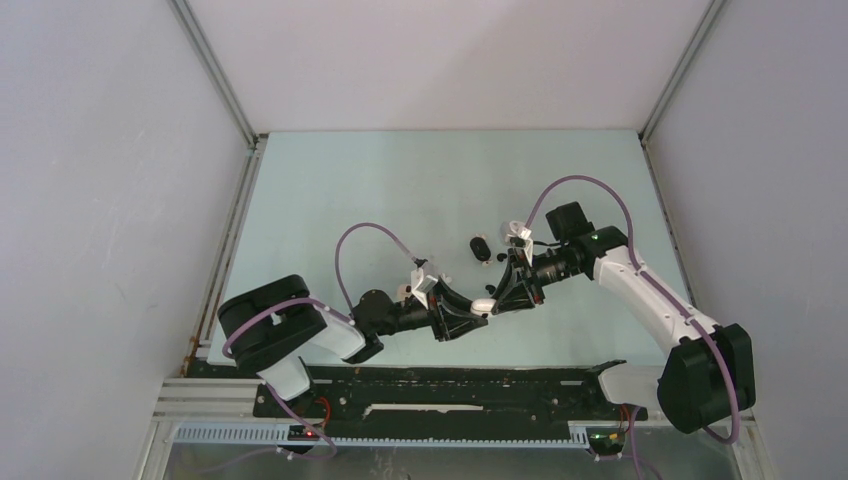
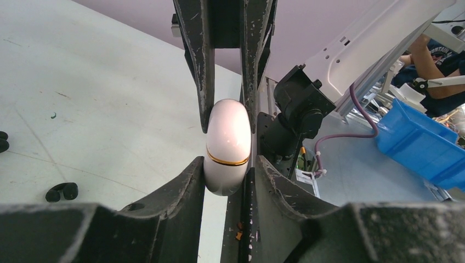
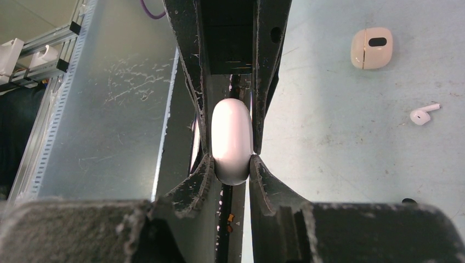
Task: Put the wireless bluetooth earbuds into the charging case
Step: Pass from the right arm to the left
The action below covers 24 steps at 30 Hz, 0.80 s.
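A closed white charging case [image 2: 227, 145], pebble-shaped with a thin gold seam around its middle, is held in the air above the near part of the pale green table [image 1: 400, 180], at the spot where the two arms meet tip to tip.

The case is pinched by the right gripper [image 3: 231, 160]. In the right wrist view its two dark fingers are pressed against opposite sides of the shell. The left gripper [image 2: 227, 167] is set facing it from the other direction, with its fingers placed on either side of the same case. One finger is seen touching the shell. Whether the other is pressing or just clear of it cannot be told, so this gripper's hold cannot be judged.

The earbuds are lying loose on the table. In the left wrist view, two glossy black earbuds [image 2: 62, 191] are seen side by side, well apart from the held case. In the right wrist view, a single white earbud [image 3: 424, 114] with a short stem is seen on the table. Near it rests a second white case [image 3: 372, 47], marked with a dark oval.

From above, a black case [image 1: 482, 247] is seen on the table just beyond the grippers. A blue bin [image 2: 417, 145] is visible off the table.
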Each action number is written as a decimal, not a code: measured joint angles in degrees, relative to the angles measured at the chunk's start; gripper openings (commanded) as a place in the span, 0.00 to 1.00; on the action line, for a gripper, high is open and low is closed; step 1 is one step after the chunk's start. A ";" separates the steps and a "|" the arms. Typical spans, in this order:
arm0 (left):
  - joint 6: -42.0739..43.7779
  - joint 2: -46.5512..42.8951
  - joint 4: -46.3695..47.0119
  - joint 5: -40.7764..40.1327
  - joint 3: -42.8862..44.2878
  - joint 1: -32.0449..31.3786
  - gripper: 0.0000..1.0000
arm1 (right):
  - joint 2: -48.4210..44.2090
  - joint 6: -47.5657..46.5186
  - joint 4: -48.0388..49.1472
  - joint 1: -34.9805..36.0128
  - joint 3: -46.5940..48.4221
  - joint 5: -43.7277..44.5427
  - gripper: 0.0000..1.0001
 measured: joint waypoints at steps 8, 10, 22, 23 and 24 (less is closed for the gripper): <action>0.00 0.26 -0.02 0.39 0.00 0.04 0.41 | 0.50 0.00 -0.02 0.26 0.00 0.26 0.16; 0.00 0.26 -0.02 0.46 0.00 0.04 0.41 | 0.52 0.00 -0.02 0.31 0.00 0.26 0.16; 0.00 0.70 -0.17 0.90 0.02 0.31 0.35 | 1.07 0.22 -0.07 0.70 0.00 0.50 0.16; 0.00 0.72 -0.20 0.90 0.02 0.31 0.37 | 1.18 0.22 -0.07 0.72 0.00 0.50 0.16; 0.00 0.79 -0.22 0.90 0.02 0.31 0.39 | 1.27 0.24 -0.07 0.74 0.00 0.50 0.16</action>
